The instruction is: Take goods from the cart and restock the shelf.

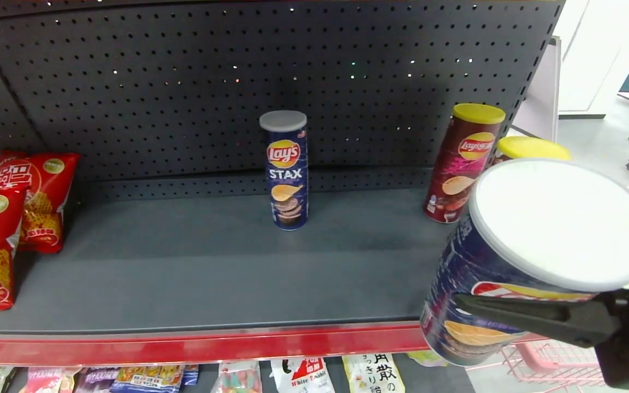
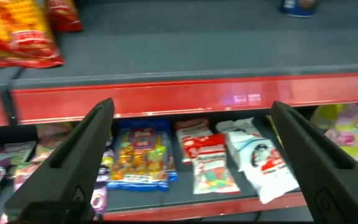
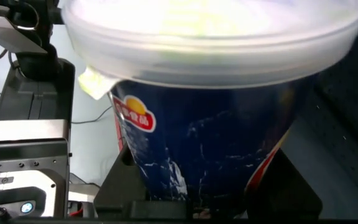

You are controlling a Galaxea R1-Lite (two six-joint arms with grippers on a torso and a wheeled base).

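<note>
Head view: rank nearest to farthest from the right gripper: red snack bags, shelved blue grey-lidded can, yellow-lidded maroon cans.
1. Yellow-lidded maroon cans, shelf's right end.
2. Blue grey-lidded can, shelf middle.
3. Red snack bags, far left.

Two red snack bags (image 1: 39,199) printed with yellow lattice crisps stand at the far left, the nearer one overlapping the one behind it. At the right end two maroon chip cans (image 1: 464,164) with yellow lids stand close together, the second mostly hidden. On the tier below, small packets lie side by side: a blue packet (image 2: 138,155) of coloured sweets, a red-and-white packet (image 2: 210,163) and a white packet (image 2: 260,163). Off to the right a white panel (image 1: 544,87) stands on pale floor (image 1: 593,136).
</note>
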